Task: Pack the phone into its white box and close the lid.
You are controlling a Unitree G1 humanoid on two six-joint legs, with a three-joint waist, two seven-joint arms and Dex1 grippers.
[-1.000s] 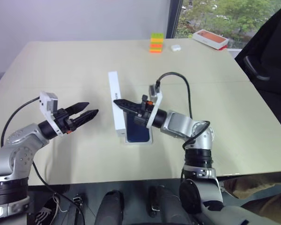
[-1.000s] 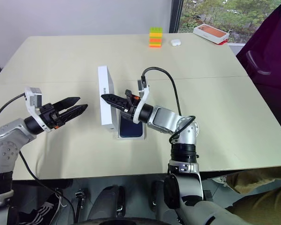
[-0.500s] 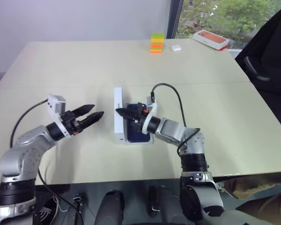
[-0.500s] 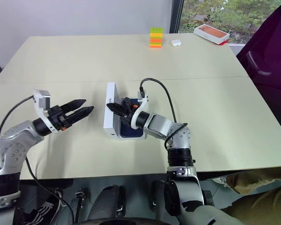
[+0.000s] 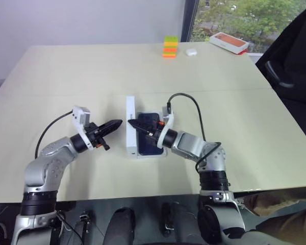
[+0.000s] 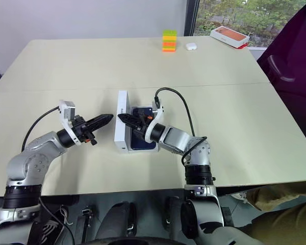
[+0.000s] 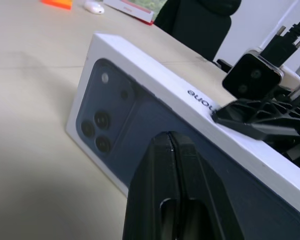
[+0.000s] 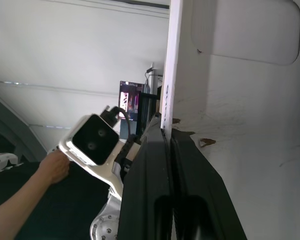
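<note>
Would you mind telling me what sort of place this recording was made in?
Probably an office or meeting room: a large plain table, a window with trees outside, and a dark office chair beside the table.

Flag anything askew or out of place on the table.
The lid stands tilted on its long edge beside the phone instead of lying flat over it, with the right pincer at its upper rim.
</note>
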